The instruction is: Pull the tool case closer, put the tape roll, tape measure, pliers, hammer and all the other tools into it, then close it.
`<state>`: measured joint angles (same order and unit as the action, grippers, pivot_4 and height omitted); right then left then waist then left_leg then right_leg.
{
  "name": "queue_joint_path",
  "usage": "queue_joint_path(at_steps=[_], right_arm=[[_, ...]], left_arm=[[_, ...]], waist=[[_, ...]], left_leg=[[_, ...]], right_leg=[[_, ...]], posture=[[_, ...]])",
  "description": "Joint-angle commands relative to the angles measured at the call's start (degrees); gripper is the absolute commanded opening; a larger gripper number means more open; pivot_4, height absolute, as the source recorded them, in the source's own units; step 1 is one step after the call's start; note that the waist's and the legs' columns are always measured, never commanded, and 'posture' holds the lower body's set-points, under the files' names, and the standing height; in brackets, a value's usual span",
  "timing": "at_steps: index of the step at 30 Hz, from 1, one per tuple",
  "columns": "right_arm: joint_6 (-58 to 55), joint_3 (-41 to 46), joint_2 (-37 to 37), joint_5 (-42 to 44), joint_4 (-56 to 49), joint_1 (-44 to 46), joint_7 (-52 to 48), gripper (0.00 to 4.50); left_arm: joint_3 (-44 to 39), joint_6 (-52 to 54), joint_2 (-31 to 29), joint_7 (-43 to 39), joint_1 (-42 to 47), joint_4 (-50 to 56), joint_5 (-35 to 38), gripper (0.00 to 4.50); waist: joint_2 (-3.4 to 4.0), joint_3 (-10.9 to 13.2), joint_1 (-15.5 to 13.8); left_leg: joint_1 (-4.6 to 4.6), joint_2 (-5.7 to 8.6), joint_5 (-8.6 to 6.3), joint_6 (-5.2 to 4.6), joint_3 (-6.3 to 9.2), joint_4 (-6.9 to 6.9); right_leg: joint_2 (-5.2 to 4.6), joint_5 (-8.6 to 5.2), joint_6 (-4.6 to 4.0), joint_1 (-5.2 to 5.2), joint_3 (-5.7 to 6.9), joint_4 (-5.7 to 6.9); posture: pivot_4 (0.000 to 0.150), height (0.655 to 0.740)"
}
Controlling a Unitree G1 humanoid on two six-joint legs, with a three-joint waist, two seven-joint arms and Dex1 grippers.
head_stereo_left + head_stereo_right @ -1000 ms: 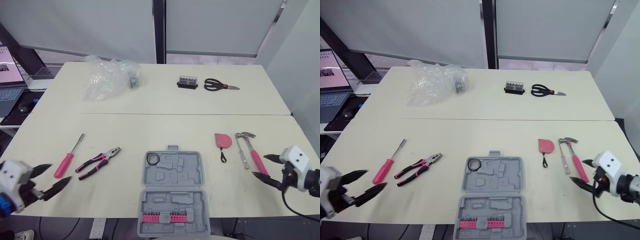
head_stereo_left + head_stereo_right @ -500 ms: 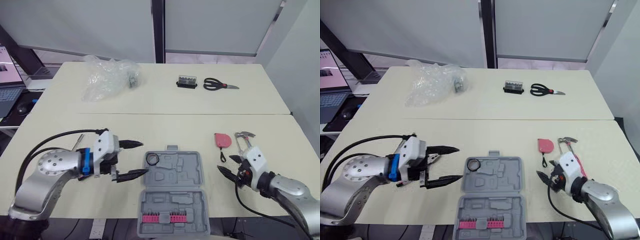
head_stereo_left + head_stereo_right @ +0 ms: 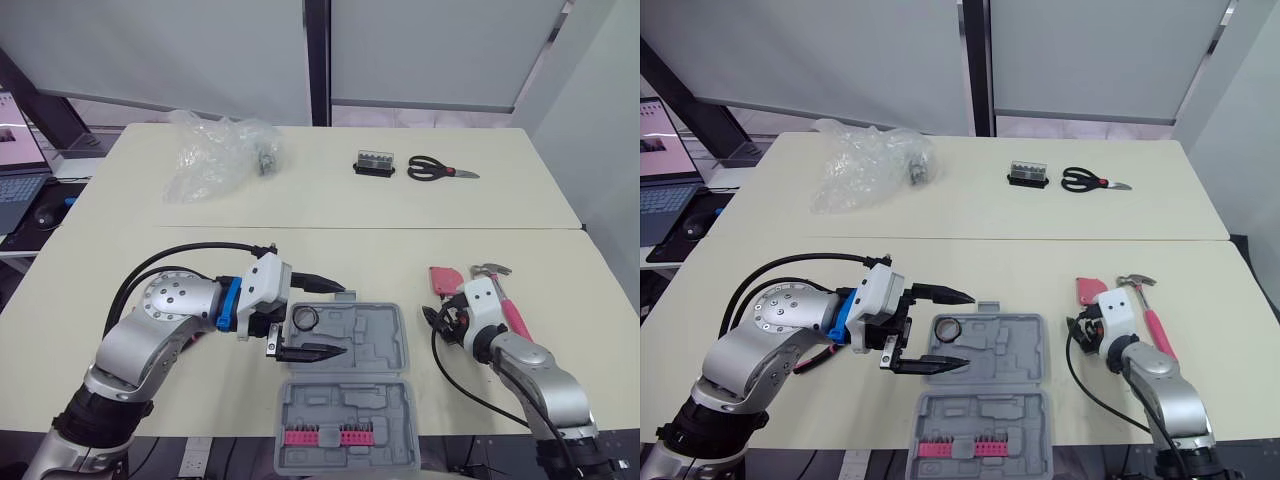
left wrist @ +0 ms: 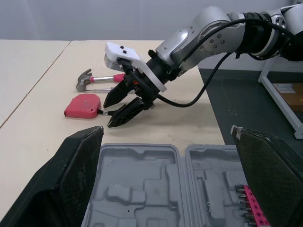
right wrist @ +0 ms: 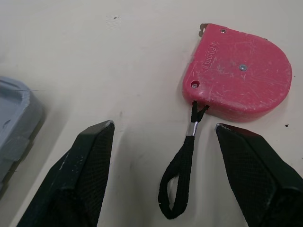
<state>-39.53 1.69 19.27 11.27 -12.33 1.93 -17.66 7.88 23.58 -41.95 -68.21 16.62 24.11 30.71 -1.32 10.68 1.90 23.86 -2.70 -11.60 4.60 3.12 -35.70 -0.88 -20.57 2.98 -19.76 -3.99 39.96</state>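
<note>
Your bench [image 3: 330,250] is two pale tops butted together, and the work sits on the near one. The grey tool case [image 3: 400,350] lies open and flat at the middle of the near edge; the half holding a row of pink bits [image 3: 322,436] is nearest to you. A crumpled clear plastic bag [image 3: 215,155] rests on the far top, towards your left.

Your left hand [image 3: 345,320] hovers over the far half of the case, at its left side, with its fingers spread wide and nothing between them. Your right hand [image 4: 108,115] is low over the bench, just right of the case. Its fingers are apart and empty, one on either side of the tape measure's black strap [image 5: 182,165] without touching it.

The hammer [image 3: 510,305], pink in the handle, lies just beyond your right hand, beside the tape measure. The scissors [image 3: 440,170] lie on the far top, with a small black bit holder [image 3: 374,163] just to their left. The pink tape measure [image 5: 241,75] lies flat, a little way right of the case. The black tape roll [image 3: 304,319] already sits in the far left pocket of the case, below your left fingers.
</note>
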Motion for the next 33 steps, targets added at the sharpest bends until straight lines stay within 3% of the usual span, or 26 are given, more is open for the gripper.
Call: queue_joint_path(at_steps=[1, 7, 17, 33], right_arm=[[0.22, 0.88, -0.24, -0.52, -0.04, 0.36, 1.13, 3.62], [0.70, -0.10, -0.82, -1.11, -0.10, -0.01, 1.61, 2.13], [1.12, -0.86, -1.04, -1.52, -0.15, -0.66, 1.90, 0.04], [-2.96, 0.83, 2.06, 0.33, -7.70, -7.46, -0.41, 0.02]], left_arm=[[0.09, -0.25, -0.08, -0.30, 0.65, 0.88, 0.05, 4.50], [0.41, -0.17, 0.20, -0.07, 0.47, 1.00, -0.11, 4.50], [1.35, -2.98, 0.64, -0.57, -2.39, -0.24, -2.30, 4.50], [1.99, -7.79, 0.53, -2.94, -7.47, -1.25, -4.29, 4.50]], waist=[[0.00, 0.00, 0.00], [0.00, 0.00, 0.02], [0.00, 0.00, 0.04], [0.00, -0.01, -0.13]], left_leg=[[0.00, 0.00, 0.00, 0.00, 0.00, 0.00], [-0.01, 0.00, 0.00, 0.00, 0.01, -0.01], [-0.01, -0.01, 0.00, 0.00, 0.01, 0.00], [-0.01, 0.00, 0.00, 0.00, 0.01, -0.01]], right_leg=[[0.00, 0.00, 0.00, 0.00, 0.01, 0.00], [0.00, 0.00, 0.00, 0.01, 0.01, 0.00], [0.01, 0.00, 0.00, 0.01, 0.00, 0.00], [-0.02, 0.00, 0.00, 0.03, 0.00, -0.01]], posture=[[0.150, 0.7400], [0.150, 0.7400], [0.150, 0.7400], [0.150, 0.7400]])
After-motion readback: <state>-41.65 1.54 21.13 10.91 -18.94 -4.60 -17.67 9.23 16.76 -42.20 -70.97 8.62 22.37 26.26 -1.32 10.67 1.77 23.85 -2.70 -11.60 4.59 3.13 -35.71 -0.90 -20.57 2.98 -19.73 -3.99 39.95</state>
